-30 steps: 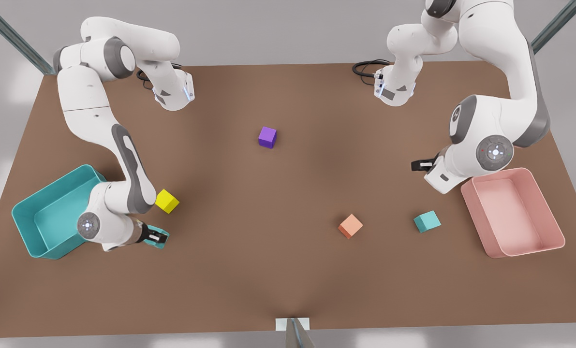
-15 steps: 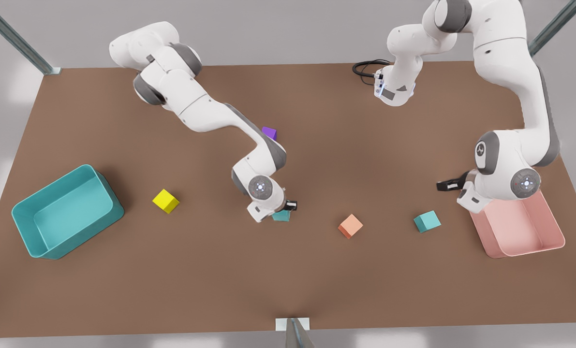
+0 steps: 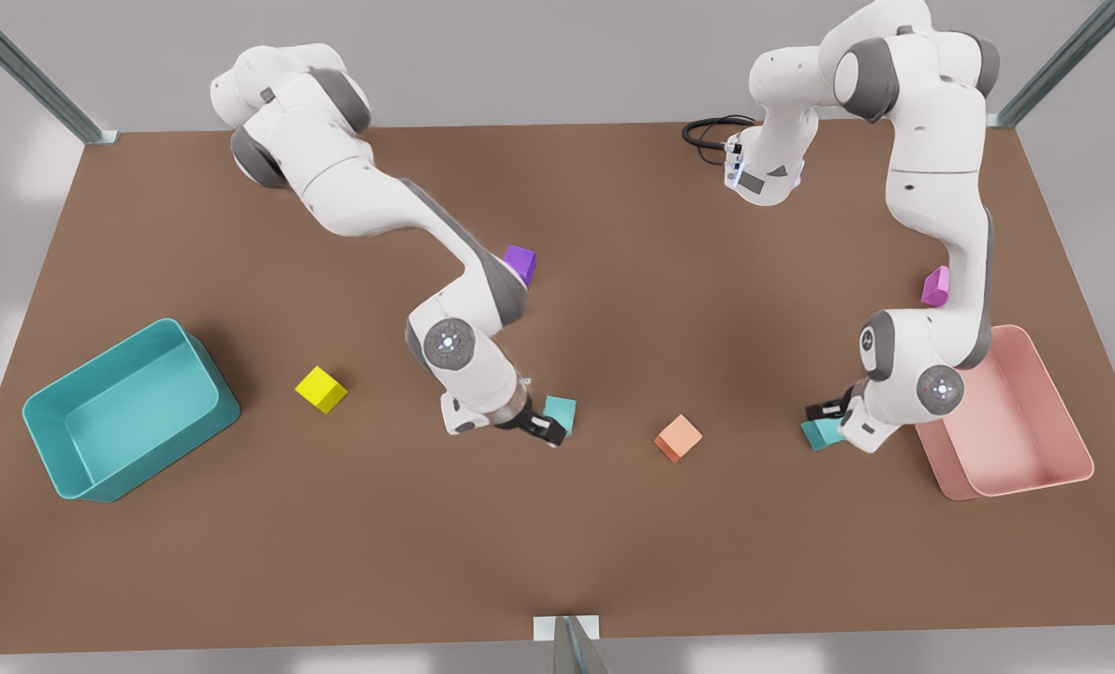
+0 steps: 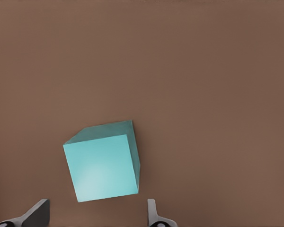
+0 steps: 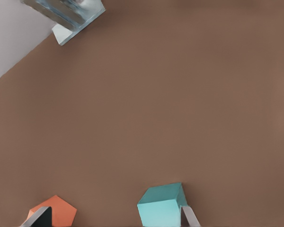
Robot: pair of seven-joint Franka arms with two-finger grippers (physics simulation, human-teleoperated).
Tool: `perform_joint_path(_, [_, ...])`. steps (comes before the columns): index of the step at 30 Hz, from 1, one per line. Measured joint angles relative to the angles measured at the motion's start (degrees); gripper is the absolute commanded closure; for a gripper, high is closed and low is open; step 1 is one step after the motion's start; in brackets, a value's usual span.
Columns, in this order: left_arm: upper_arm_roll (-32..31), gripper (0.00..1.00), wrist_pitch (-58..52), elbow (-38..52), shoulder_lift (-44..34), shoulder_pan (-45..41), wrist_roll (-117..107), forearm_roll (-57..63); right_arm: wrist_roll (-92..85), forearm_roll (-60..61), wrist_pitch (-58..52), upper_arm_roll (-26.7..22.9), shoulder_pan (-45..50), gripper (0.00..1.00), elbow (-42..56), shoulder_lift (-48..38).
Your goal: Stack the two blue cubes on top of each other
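One blue cube [image 3: 562,410] [image 4: 104,163] rests on the brown table near its middle. My left gripper [image 3: 540,431] [image 4: 95,215] hovers right beside it, open, the cube lying just past the fingertips and not between them. The other blue cube [image 3: 819,434] [image 5: 161,206] sits toward the front view's right, partly hidden under the right arm. My right gripper [image 3: 827,412] [image 5: 113,218] is low over it, open, with one fingertip [image 5: 189,216] next to the cube's side.
An orange cube [image 3: 678,437] [image 5: 57,213] lies between the two blue cubes. A yellow cube [image 3: 321,388] and a teal bin [image 3: 47,426] are at the front view's left, a pink bin [image 3: 1072,449] at the right. Purple cubes [image 3: 520,262] [image 3: 936,285] sit farther back.
The left arm carried a blue cube from beside the teal bin to the table's middle and let it go. The right arm swung down onto the other blue cube.
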Motion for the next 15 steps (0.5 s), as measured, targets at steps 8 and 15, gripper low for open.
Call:
perform_joint_path(8, [0.11, 0.00, 3.03, 0.06, 1.84, 0.37, -1.38, -0.19, -15.53, -2.97, -21.67, -0.12, -26.75, 0.00, -0.29, -11.79])
perform_joint_path(15, [0.11, 0.00, 4.43, 0.22, 3.50, 0.36, -2.34, -1.41, -29.97, -6.82, -40.92, 0.61, -28.54, 0.00, -1.04, -27.15])
